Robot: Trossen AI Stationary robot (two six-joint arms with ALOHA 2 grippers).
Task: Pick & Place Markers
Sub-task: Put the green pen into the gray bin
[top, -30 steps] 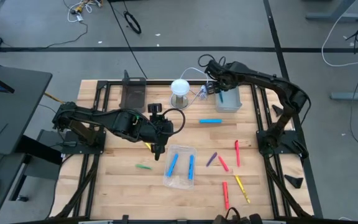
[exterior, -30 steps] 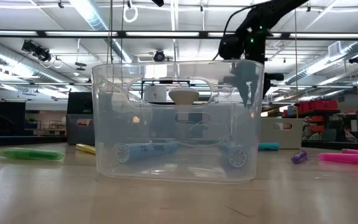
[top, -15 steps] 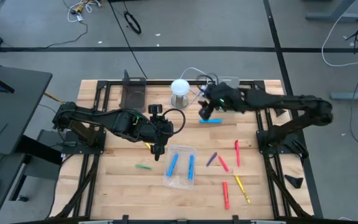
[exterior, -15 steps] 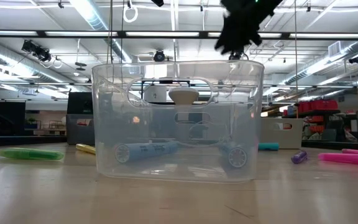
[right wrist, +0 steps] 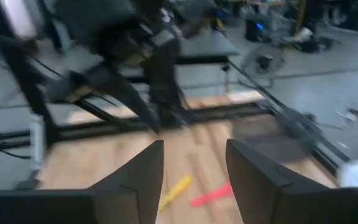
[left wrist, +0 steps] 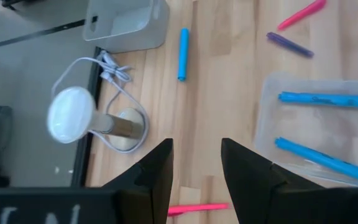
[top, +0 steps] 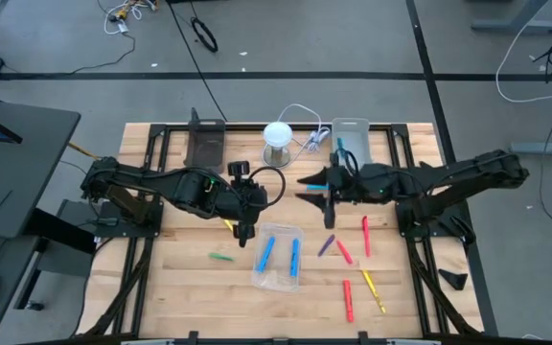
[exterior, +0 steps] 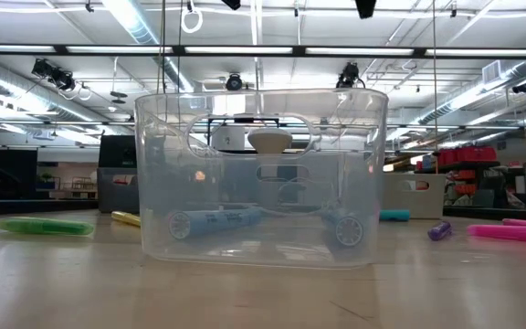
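Markers lie scattered on the wooden table [top: 190, 278]: green [top: 221, 257], purple [top: 326, 245], several red ones such as [top: 365, 235], and yellow [top: 373, 289]. Two blue markers [top: 264, 251] lie in the clear tray [top: 278, 278]. My right gripper [top: 307, 188] hangs open above mid-table and hides most of a loose blue marker [left wrist: 183, 45]. My left gripper [top: 244, 235] hovers open by the clear tray's left far corner, above a yellow marker [right wrist: 176, 190]. In the wrist views both grippers, left [left wrist: 196, 146] and right [right wrist: 194, 149], hold nothing.
A grey tray [top: 351, 139] stands at the far edge beside a white lamp [top: 277, 134] with its cable. A dark tray [top: 205, 146] sits far left. In the low view the clear tray [exterior: 261, 174] fills the middle, and my right arm [exterior: 365, 7] barely shows at the top.
My right gripper has swung from over the grey tray at the far edge toward the table's middle and left, and now sits over the loose blue marker. The arm has stretched out level across the table. No marker has moved.
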